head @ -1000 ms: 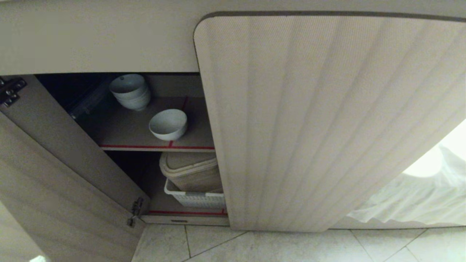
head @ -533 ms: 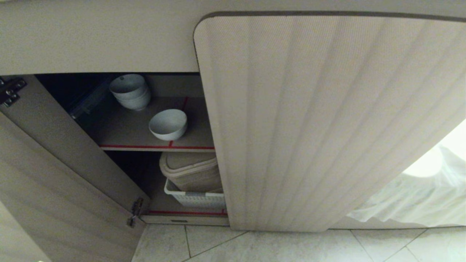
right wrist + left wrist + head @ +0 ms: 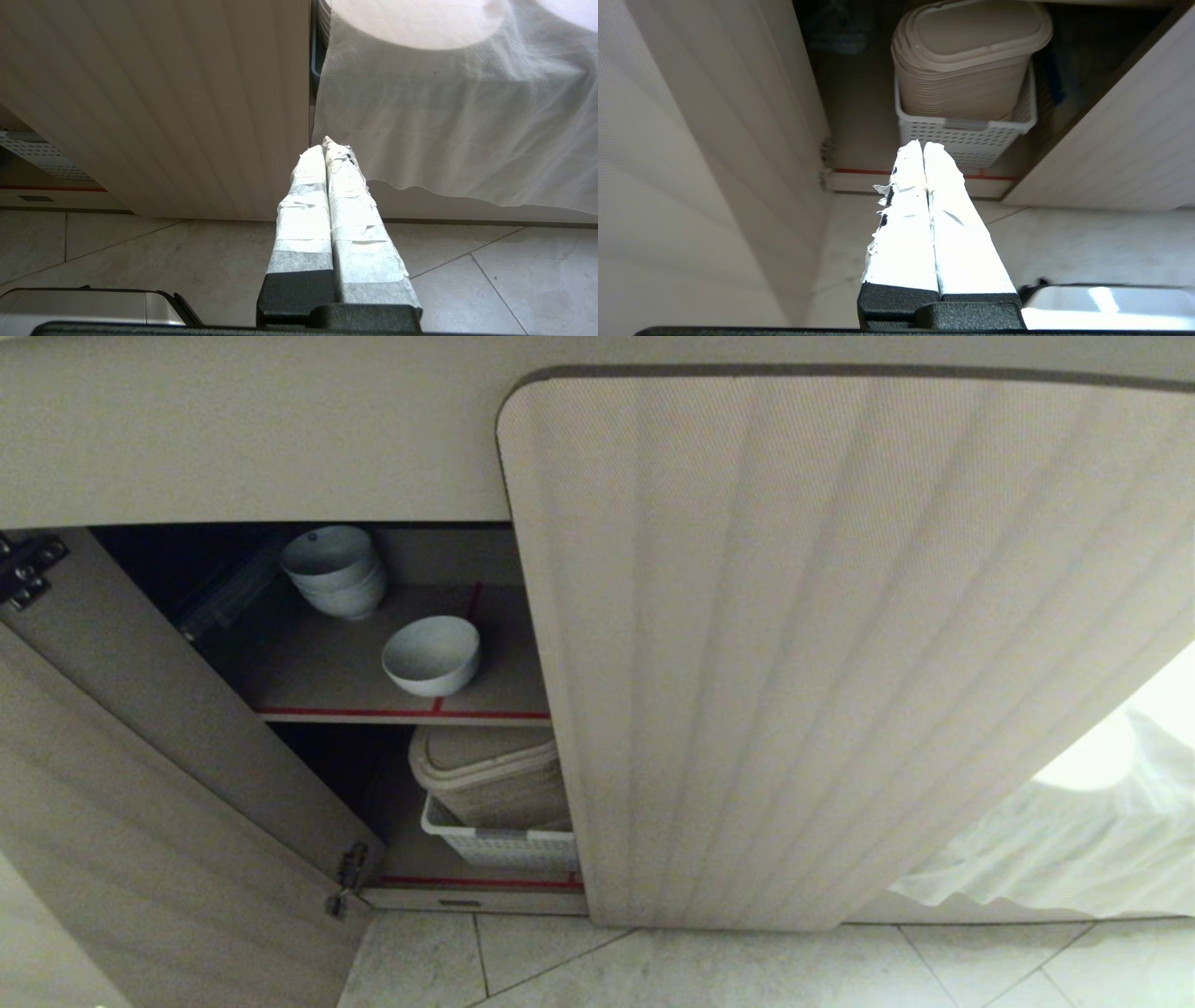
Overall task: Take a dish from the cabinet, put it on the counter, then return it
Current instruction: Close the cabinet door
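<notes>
The dish (image 3: 431, 656), a small deep white bowl, stands upright near the front of the upper shelf (image 3: 308, 677) in the cabinet (image 3: 840, 663), whose left door (image 3: 140, 784) is swung open. Neither gripper shows in the head view. In the left wrist view my left gripper (image 3: 923, 145) is shut and empty, low over the floor, pointing at the cabinet's bottom shelf; the dish is not in that view. My right gripper (image 3: 322, 144) is shut and empty, facing the closed fluted door (image 3: 163, 102). The counter's worktop is out of view above.
A stack of like white bowls (image 3: 334, 569) sits behind the dish. Below, a beige lidded bin (image 3: 485, 775) stands in a white perforated basket (image 3: 499, 845). A white cloth (image 3: 1055, 840) hangs to the right of the closed door. Pale floor tiles (image 3: 653, 971) lie in front.
A small pale patch at the head view's bottom left edge has gone from sight. The bowls, shelves and doors have not moved.
</notes>
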Robot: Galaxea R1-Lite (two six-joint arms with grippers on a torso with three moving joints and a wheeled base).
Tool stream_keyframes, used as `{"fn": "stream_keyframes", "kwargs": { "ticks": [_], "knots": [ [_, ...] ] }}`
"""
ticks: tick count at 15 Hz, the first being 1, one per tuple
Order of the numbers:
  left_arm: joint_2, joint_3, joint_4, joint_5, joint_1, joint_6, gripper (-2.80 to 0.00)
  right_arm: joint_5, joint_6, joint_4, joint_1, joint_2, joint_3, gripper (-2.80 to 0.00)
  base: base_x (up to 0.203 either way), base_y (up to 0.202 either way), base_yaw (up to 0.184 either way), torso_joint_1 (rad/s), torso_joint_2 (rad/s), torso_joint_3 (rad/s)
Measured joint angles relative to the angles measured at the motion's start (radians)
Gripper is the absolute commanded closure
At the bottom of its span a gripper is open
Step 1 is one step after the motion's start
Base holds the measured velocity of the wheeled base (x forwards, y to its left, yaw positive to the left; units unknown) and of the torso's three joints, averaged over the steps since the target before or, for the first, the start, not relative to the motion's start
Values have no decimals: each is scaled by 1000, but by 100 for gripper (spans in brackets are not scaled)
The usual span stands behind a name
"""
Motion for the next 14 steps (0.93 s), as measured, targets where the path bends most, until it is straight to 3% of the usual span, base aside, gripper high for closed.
{"fn": "stream_keyframes", "kwargs": {
  "ticks": [2, 6, 9, 14],
  "knots": [
    [0, 0, 0, 5, -19, 53, 0, 0, 0, 0, 0, 0, 0, 0, 0, 0, 0, 0, 0, 0],
    [-105, -3, 28, 42, -99, 57, 0, 0, -1, 0, 0, 0, 0, 0, 0, 0, 0, 0, 0, 0],
    [-219, -2, 132, 145, -115, 71, 0, 0, 0, 0, 0, 0, 0, 0, 0, 0, 0, 0, 0, 0],
    [-263, -2, 138, 143, -117, 103, 0, 0, 0, 0, 0, 0, 0, 0, 0, 0, 0, 0, 0, 0]
  ]
}}
